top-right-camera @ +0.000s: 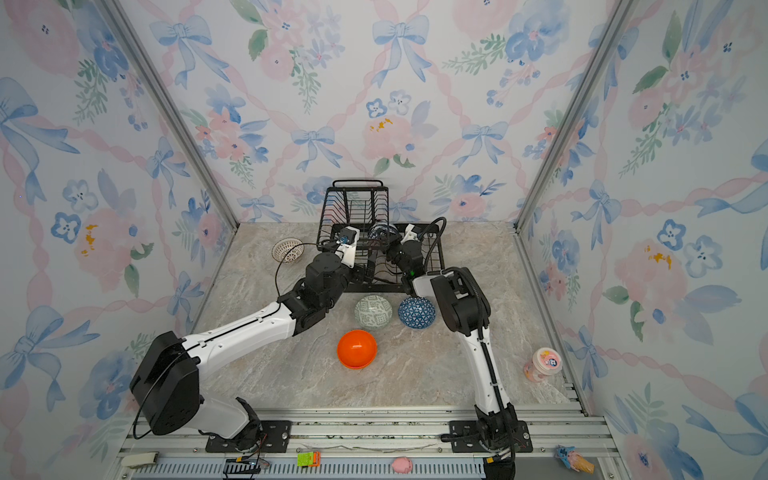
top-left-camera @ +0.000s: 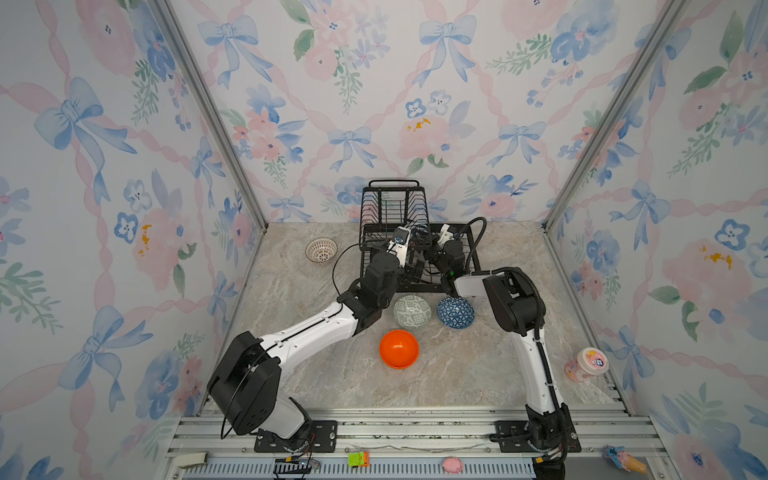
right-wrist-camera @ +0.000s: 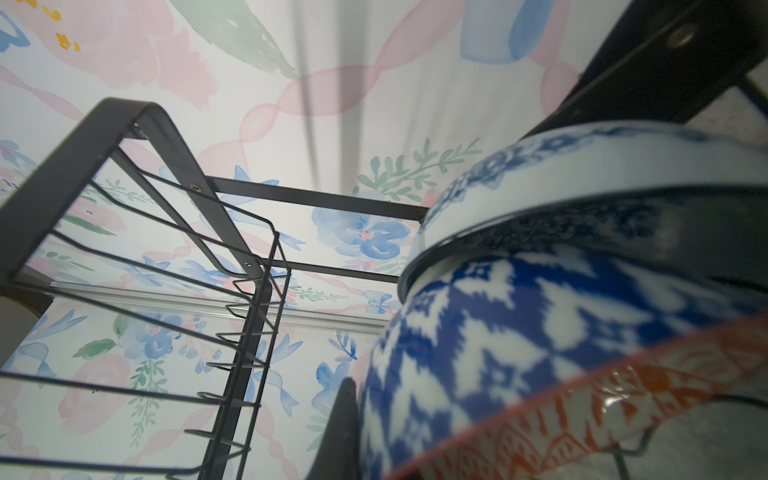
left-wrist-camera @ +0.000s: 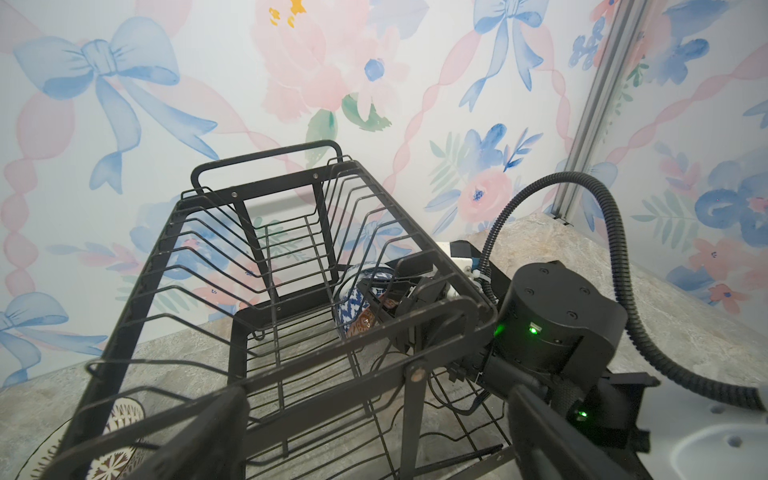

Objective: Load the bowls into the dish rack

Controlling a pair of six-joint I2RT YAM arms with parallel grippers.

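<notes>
The black wire dish rack (top-left-camera: 392, 199) (top-right-camera: 357, 203) stands at the back wall. Inside its lower tier a blue-and-white bowl (top-right-camera: 380, 230) (right-wrist-camera: 519, 332) leans on a white bowl (left-wrist-camera: 365, 326) (right-wrist-camera: 623, 399) with blue flowers. My right gripper (top-left-camera: 428, 241) is shut on the blue-and-white bowl's wall, one finger (right-wrist-camera: 344, 432) against its outside. My left gripper (left-wrist-camera: 374, 436) (top-left-camera: 411, 266) is open at the rack's front bar, holding nothing. On the table lie the white lattice bowl (top-left-camera: 321, 249), the grey-green bowl (top-left-camera: 412, 311), the dark blue geometric bowl (top-left-camera: 455, 312) and the orange bowl (top-left-camera: 399, 349).
A pink-lidded cup (top-left-camera: 586, 363) stands at the table's right edge. Small toys lie on the front rail: a green block (top-left-camera: 358, 458), a pink figure (top-left-camera: 452, 464) and an ice-cream cone (top-left-camera: 625, 459). Wallpapered walls close in three sides.
</notes>
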